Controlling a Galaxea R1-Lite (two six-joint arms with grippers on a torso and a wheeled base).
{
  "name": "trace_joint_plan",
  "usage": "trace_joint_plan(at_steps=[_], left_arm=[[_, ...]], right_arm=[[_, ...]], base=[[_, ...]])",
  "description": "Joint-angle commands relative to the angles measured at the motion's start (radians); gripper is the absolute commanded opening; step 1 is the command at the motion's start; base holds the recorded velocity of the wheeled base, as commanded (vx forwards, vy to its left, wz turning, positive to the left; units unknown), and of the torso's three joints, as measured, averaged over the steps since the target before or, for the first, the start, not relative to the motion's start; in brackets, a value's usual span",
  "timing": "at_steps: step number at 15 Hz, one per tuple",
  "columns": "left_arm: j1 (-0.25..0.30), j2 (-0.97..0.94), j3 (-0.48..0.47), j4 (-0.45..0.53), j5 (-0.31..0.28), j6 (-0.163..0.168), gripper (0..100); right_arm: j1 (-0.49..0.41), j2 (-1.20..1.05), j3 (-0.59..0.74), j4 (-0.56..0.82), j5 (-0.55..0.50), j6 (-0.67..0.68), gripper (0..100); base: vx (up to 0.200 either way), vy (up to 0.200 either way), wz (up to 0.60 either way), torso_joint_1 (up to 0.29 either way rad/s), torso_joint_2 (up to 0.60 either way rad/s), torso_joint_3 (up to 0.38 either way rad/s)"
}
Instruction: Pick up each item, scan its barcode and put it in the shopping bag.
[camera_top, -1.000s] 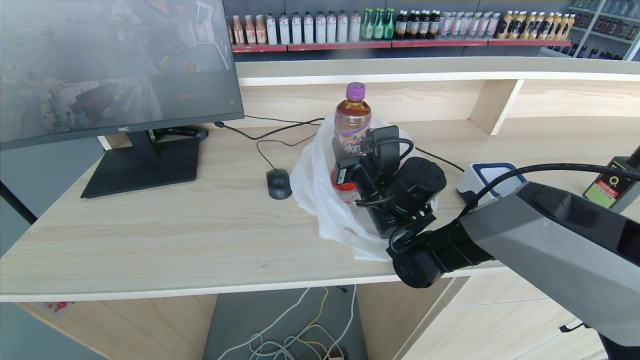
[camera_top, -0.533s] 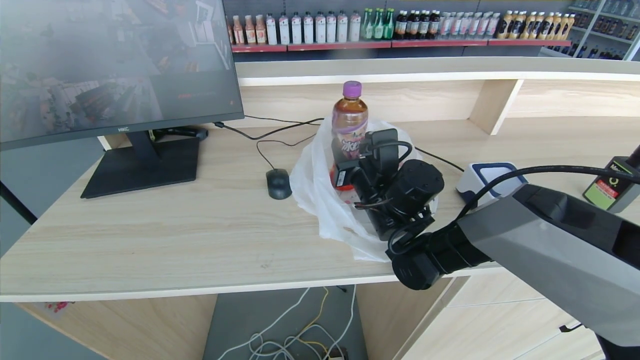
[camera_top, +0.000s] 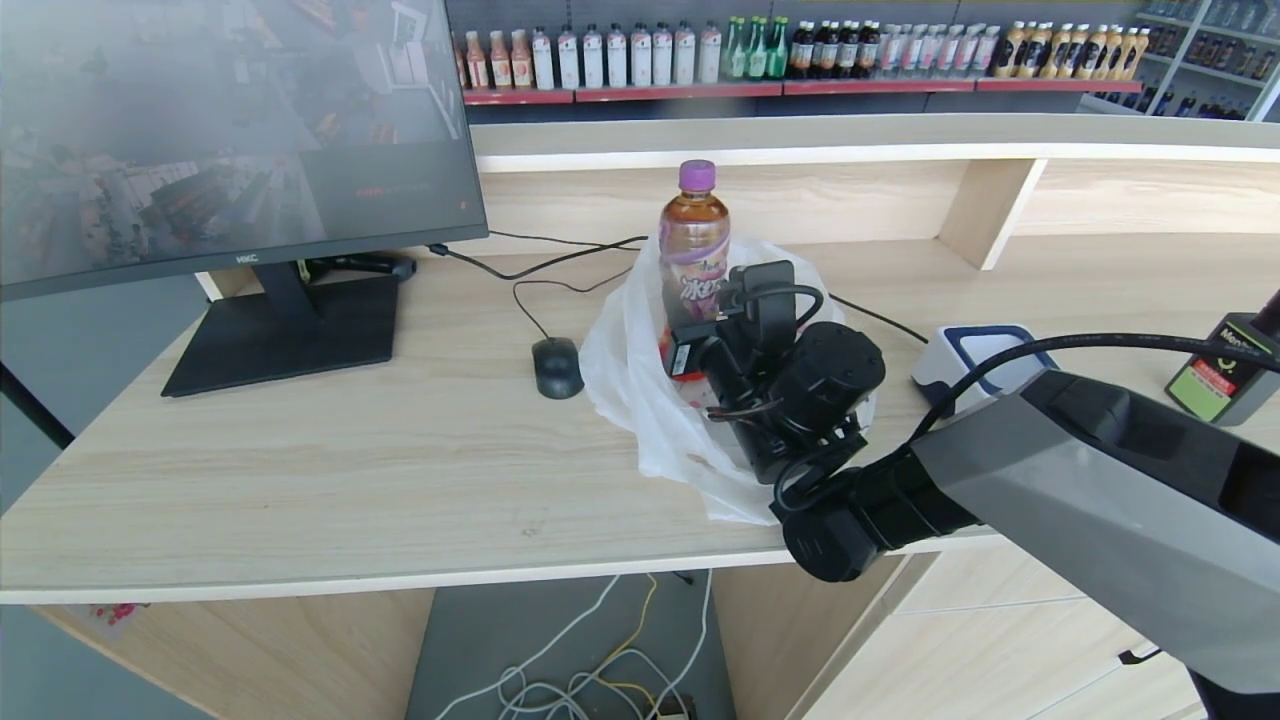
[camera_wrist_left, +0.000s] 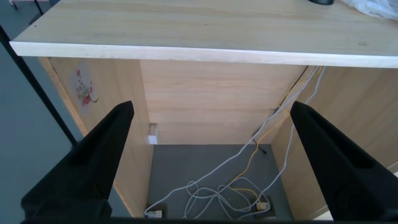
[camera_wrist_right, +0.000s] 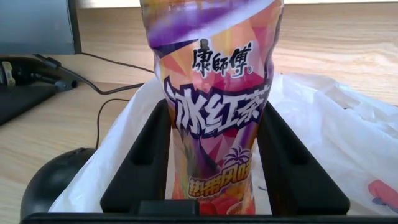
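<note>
A tea bottle (camera_top: 693, 250) with a purple cap and a purple-orange label stands upright over the white plastic shopping bag (camera_top: 640, 390) in the middle of the counter. My right gripper (camera_top: 700, 335) is shut on the bottle's lower half; in the right wrist view the bottle (camera_wrist_right: 211, 106) sits between the two black fingers (camera_wrist_right: 140, 155), with the bag (camera_wrist_right: 336, 130) spread beneath. My left gripper (camera_wrist_left: 211, 162) is open in front of the counter's front edge, nothing between its fingers. The white and blue barcode scanner (camera_top: 975, 365) sits on the counter to the right of the bag.
A monitor (camera_top: 230, 130) on a black stand occupies the counter's left. A black mouse (camera_top: 558, 367) lies just left of the bag, its cable running back. A green-labelled device (camera_top: 1225, 370) stands at the far right. Cables (camera_wrist_left: 249, 180) lie on the floor under the counter.
My right gripper has held the bottle almost still over the bag. The left arm has not moved.
</note>
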Motion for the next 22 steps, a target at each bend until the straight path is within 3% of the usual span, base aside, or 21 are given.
trace_joint_plan(at_steps=[1,7,8,16,22], left_arm=[[0.001,0.000,0.000,0.000,0.000,0.000,100],[0.001,0.000,0.000,0.000,0.000,0.000,100],[0.001,0.000,0.000,0.000,0.000,0.000,100],[0.001,0.000,0.000,0.000,0.000,0.000,100],[0.001,0.000,0.000,0.000,0.000,0.000,100]], right_arm=[[0.001,0.001,-0.002,0.000,0.002,0.002,0],[0.002,-0.002,-0.004,0.000,0.002,0.002,0],[0.005,-0.004,-0.004,0.000,0.002,0.001,100],[0.014,-0.061,0.036,0.000,0.002,0.004,100],[0.034,-0.223,0.240,0.005,0.003,0.004,100]], base=[[0.000,0.000,0.00,0.000,0.00,0.000],[0.000,0.000,0.00,0.000,0.00,0.000],[0.000,0.000,0.00,0.000,0.00,0.000],[0.000,0.000,0.00,0.000,0.00,0.000],[0.000,0.000,0.00,0.000,0.00,0.000]])
